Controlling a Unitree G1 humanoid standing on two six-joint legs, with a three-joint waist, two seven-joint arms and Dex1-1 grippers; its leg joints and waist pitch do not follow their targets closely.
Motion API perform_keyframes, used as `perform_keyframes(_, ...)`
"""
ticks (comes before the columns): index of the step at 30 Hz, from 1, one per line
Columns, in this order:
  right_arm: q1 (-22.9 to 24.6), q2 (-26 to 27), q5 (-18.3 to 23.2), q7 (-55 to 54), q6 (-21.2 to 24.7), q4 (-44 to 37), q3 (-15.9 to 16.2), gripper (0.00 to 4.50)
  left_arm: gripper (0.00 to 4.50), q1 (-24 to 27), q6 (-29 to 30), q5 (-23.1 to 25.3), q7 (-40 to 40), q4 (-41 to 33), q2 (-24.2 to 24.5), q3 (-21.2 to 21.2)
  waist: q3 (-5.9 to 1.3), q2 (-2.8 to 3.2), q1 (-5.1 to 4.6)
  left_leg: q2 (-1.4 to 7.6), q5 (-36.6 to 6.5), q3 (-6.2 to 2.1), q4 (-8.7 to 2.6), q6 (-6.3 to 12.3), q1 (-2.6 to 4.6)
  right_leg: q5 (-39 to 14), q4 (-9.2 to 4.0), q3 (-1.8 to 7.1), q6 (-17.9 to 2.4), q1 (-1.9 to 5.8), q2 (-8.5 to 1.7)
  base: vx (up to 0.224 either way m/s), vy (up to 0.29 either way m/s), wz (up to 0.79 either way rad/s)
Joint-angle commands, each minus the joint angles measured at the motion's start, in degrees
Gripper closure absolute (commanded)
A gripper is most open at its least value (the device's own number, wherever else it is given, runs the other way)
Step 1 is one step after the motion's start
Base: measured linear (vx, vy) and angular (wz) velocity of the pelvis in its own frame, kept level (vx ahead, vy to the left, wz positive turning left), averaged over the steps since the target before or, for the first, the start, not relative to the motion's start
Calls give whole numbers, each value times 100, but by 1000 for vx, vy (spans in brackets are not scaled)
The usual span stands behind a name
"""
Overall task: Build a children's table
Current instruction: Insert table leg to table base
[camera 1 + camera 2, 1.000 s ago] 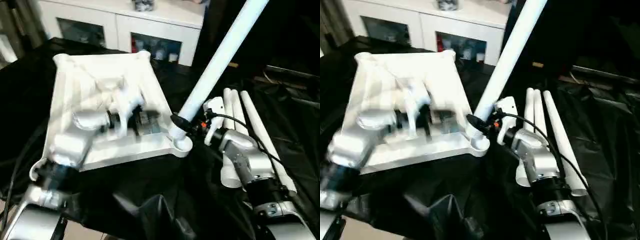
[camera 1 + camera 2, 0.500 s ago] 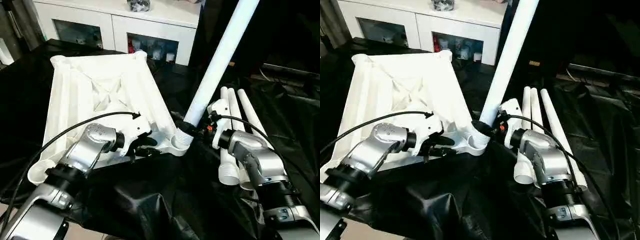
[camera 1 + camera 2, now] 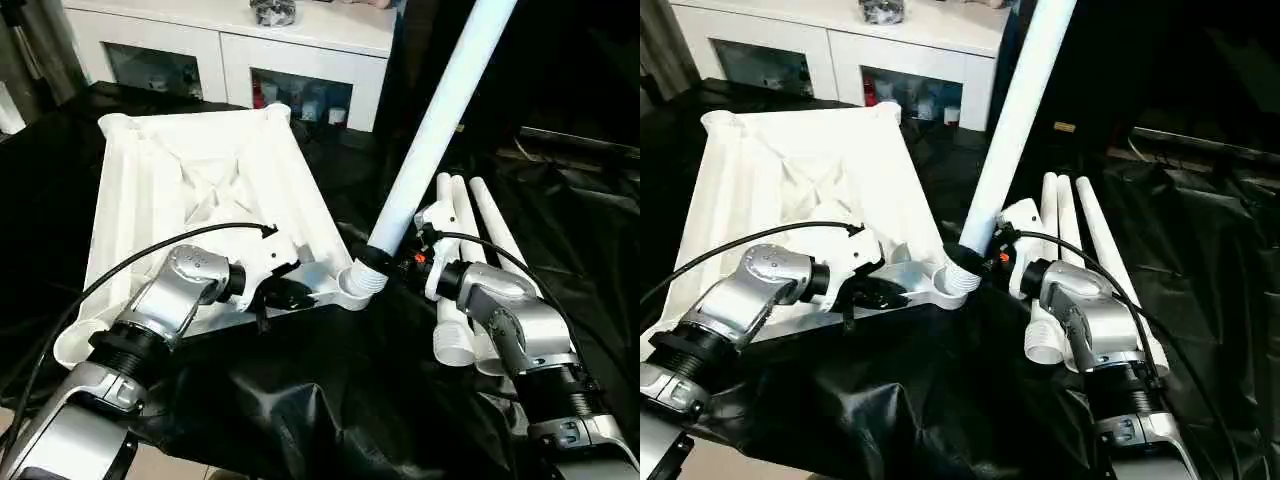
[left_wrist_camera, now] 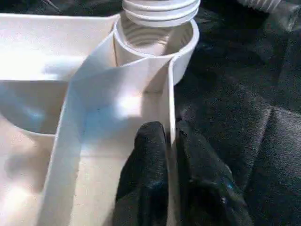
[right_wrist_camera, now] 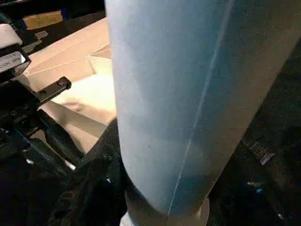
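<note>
The white table top (image 3: pixel 190 190) lies upside down on black cloth, ribbed underside up. My left gripper (image 4: pixel 170 129) is shut on its near rim wall, one finger on each side, just short of the round corner socket (image 4: pixel 155 42). One long white leg (image 3: pixel 440 110) leans up and to the right. Its threaded end (image 4: pixel 160 9) sits at the mouth of that socket (image 3: pixel 355 290). My right gripper (image 3: pixel 378 260) is shut on the leg just above the threads. Three more legs (image 3: pixel 480 220) lie side by side on the cloth to the right.
A white cabinet with glass doors (image 3: pixel 230 50) stands behind the table top. Black cloth (image 3: pixel 300 400) covers the work surface and bunches in folds at the front. A black cable (image 3: pixel 150 250) loops over my left forearm.
My left gripper has come down from over the middle of the table top to the near rim and shut on it. The leg has stayed at the corner socket.
</note>
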Motion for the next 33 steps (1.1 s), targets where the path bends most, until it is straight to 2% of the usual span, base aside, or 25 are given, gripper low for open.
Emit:
perform_keyframes(1, -67, -24, -9, -6, 101, -57, 61, 262, 440, 74, 119, 166, -5, 31, 121, -87, -384, 84, 27, 262, -746, -91, -383, 11, 58, -657, -435, 350, -1068, 350, -573, 0, 0, 0)
perform_keyframes(2, -109, -26, -15, 12, 135, -18, 77, 262, 446, 77, 123, 168, -5, 20, 119, -77, -376, 56, 22, 260, -747, -90, -385, 30, 57, -714, -441, 347, -1061, 347, -576, 0, 0, 0)
perform_keyframes(4, -226, -45, -65, 62, 232, 101, 150, 262, 449, 83, 138, 133, 16, -24, 106, -19, -378, 55, 16, 255, -740, -87, -381, 43, 58, -803, -448, 347, -1041, 342, -573, 0, 0, 0)
perform_keyframes(5, -342, -60, -128, 151, 356, 248, 268, 262, 449, 104, 66, 74, 29, -69, 89, 53, -371, 28, 6, 254, -759, -83, -383, 48, 57, -895, -460, 344, -1031, 335, -571, 0, 0, 0)
perform_keyframes(7, -413, -61, -185, 208, 421, 370, 357, 262, 450, 149, -57, 17, 18, -123, 76, 112, -365, 51, 14, 258, -789, -84, -382, 36, 63, -1025, -470, 348, -1016, 323, -578, 0, 0, 0)
perform_keyframes(9, -457, -44, -248, 221, 347, 492, 403, 262, 450, 238, -155, -62, 9, -227, 58, 188, -375, 15, 17, 273, -736, -90, -384, 38, 52, -941, -450, 349, -1006, 334, -589, 0, 0, 0)
perform_keyframes(12, -506, -16, -224, 266, 377, 528, 413, 262, 450, 381, -153, -113, 46, -394, 67, 221, -387, 0, 16, 270, -585, -82, -377, 83, 45, -623, -410, 346, -1061, 332, -578, 0, 0, 0)
perform_keyframes(13, -531, -4, -210, 272, 404, 536, 410, 262, 450, 434, -154, -119, 54, -444, 78, 215, -391, 13, 26, 270, -543, -78, -375, 102, 52, -532, -400, 349, -1070, 330, -577, 0, 0, 0)
perform_keyframes(14, -563, 12, -195, 285, 439, 544, 413, 262, 450, 495, -136, -137, 51, -495, 84, 215, -393, -17, 14, 267, -494, -79, -376, 125, 40, -442, -386, 345, -1084, 341, -571, 0, 0, 0)
perform_keyframes(15, -563, 12, -195, 285, 439, 544, 413, 262, 450, 495, -136, -137, 51, -495, 84, 215, -395, -2, 22, 271, -488, -81, -374, 127, 47, -415, -375, 346, -1094, 338, -581, 0, 0, 0)
perform_keyframes(17, -626, 28, -199, 322, 476, 598, 457, 262, 450, 596, -114, -162, 40, -576, 89, 213, -392, -2, 9, 260, -491, -75, -370, 150, 39, -445, -383, 347, -1089, 344, -581, 0, 0, 0)
perform_keyframes(18, -653, 32, -208, 339, 480, 632, 482, 262, 450, 630, -107, -170, 33, -605, 90, 214, -393, -22, 6, 259, -484, -72, -370, 158, 39, -457, -388, 346, -1088, 347, -579, 0, 0, 0)
perform_keyframes(21, -761, 68, -301, 342, 390, 895, 566, 262, 450, 729, -95, -172, -12, -695, 103, 193, -382, -6, -1, 265, -554, -72, -375, 136, 51, -665, -409, 345, -1069, 327, -581, 0, 0, 0)
perform_keyframes(28, -803, 140, -243, 340, 308, 1098, 504, 262, 450, 768, -59, -100, -14, -756, 124, 174, -373, -11, -11, 262, -625, -75, -386, 95, 49, -809, -421, 355, -995, 326, -581, 0, 0, 0)
perform_keyframes(29, -734, 192, -113, 334, 237, 1193, 335, 262, 450, 773, -16, -71, -15, -782, 124, 163, -378, -11, -11, 265, -640, -72, -383, 86, 56, -808, -422, 358, -999, 324, -587, 0, 0, 0)
perform_keyframes(31, -718, 202, -74, 343, 201, 1241, 286, 262, 450, 778, 0, -54, -16, -794, 120, 166, -387, -15, -13, 262, -614, -71, -380, 97, 56, -734, -412, 356, -1029, 327, -579, 0, 0, 0)
perform_keyframes(32, -674, 213, -37, 316, 159, 1297, 219, 262, 450, 780, 31, -26, -53, -802, 136, 136, -388, 23, -5, 262, -604, -76, -379, 95, 60, -695, -408, 357, -1043, 326, -581, 0, 0, 0)
perform_keyframes(33, -674, 213, -37, 316, 159, 1297, 219, 262, 450, 780, 31, -26, -53, -802, 136, 136, -389, 4, -12, 263, -585, -71, -379, 102, 56, -611, -404, 355, -1059, 327, -571, 0, 0, 0)
